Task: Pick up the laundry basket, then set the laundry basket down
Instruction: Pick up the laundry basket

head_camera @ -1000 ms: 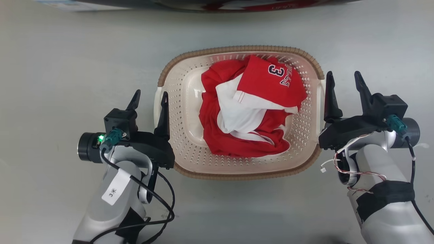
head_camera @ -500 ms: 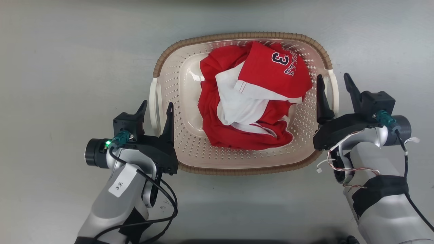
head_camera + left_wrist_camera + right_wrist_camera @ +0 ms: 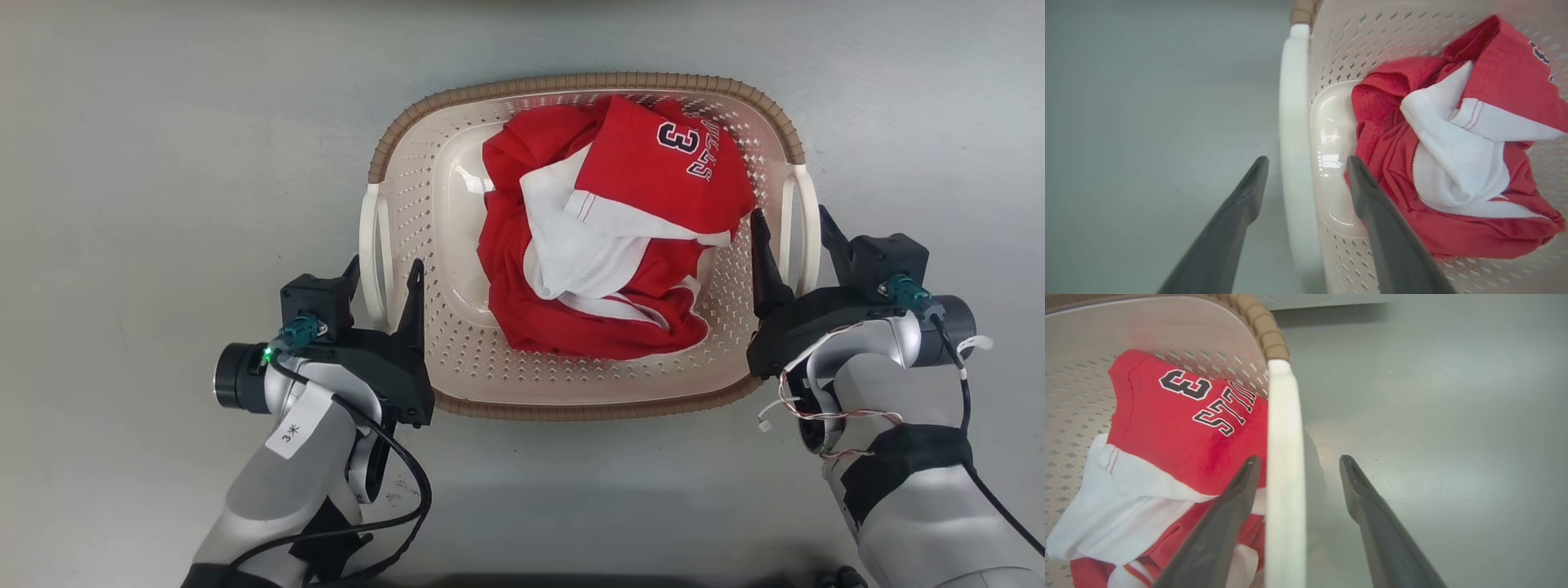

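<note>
Left gripper [image 3: 385, 263] spread astride left white handle [image 3: 373, 245] | right gripper [image 3: 789, 212] spread astride right white handle [image 3: 808, 220] | laundry basket [image 3: 588, 82] between both, grey floor [image 3: 163, 163] beneath | cream, perforated, brown rim, red jersey [image 3: 678, 188] inside

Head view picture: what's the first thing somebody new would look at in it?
The bright red and white jersey with a number 3, crumpled in the middle of the cream laundry basket on the grey floor, grabs the eye first. Next come the two dark grippers: the left gripper open astride the left handle, and the right gripper open astride the right handle.
</note>
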`<state>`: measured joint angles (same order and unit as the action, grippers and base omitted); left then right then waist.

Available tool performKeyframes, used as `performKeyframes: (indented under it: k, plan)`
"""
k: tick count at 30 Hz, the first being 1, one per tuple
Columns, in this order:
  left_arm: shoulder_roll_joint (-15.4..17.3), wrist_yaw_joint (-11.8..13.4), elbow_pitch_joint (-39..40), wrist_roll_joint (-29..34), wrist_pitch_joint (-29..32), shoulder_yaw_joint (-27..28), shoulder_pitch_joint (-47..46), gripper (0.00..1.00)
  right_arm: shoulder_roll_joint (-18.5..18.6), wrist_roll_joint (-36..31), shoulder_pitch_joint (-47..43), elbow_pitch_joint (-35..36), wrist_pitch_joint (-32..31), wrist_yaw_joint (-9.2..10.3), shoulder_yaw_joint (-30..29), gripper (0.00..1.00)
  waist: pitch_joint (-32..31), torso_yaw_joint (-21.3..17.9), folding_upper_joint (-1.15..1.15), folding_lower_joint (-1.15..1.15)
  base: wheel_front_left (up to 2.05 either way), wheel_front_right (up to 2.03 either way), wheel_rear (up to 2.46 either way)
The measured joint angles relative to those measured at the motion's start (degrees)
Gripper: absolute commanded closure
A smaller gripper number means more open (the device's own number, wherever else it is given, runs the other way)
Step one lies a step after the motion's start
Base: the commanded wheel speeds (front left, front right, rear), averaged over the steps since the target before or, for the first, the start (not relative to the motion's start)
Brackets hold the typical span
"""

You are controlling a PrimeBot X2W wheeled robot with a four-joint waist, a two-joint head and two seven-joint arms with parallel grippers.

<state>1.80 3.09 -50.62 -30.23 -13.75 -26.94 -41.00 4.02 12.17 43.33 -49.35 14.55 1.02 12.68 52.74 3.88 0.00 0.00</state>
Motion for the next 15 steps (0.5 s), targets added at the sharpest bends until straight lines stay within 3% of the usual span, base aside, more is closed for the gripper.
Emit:
performKeyframes:
  k: [15]
  plan:
    - [0.02,0.94,-2.36,-5.6,0.1,-4.77,-2.19,0.0,-0.03,3.79,2.08,-3.64,0.0,0.57,3.11,0.0,-0.22,0.59,0.0,0.0,0.0,0.0,0.0]
